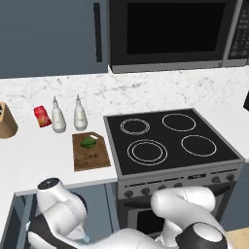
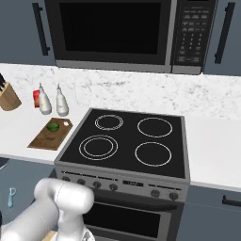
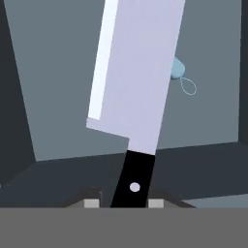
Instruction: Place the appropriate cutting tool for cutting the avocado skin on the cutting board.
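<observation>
In the hand view the end effector (image 3: pixel 121 203) grips the dark handle of a broad silver-grey knife (image 3: pixel 135 77); a light-blue peeler (image 3: pixel 178 69) shows beside the blade at right. At left on the white worktop (image 1: pixel 29 155), two white bottles (image 1: pixel 80 115) and a red packet (image 1: pixel 42 116) stand just behind the brown wooden cutting board (image 1: pixel 90 156) carrying the small dark-green avocado (image 1: pixel 89 142).

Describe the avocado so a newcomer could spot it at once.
Start at the stove and look to the counter on its left, where a brown cutting board lies. The avocado sits near the board's far end: a small dark-green lump, unlike the white bottles behind.

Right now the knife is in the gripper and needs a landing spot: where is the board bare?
The cutting board is bare across its near half, toward the counter edge. Its far end is crowded: the avocado lies there, with two white bottles just behind.
</observation>
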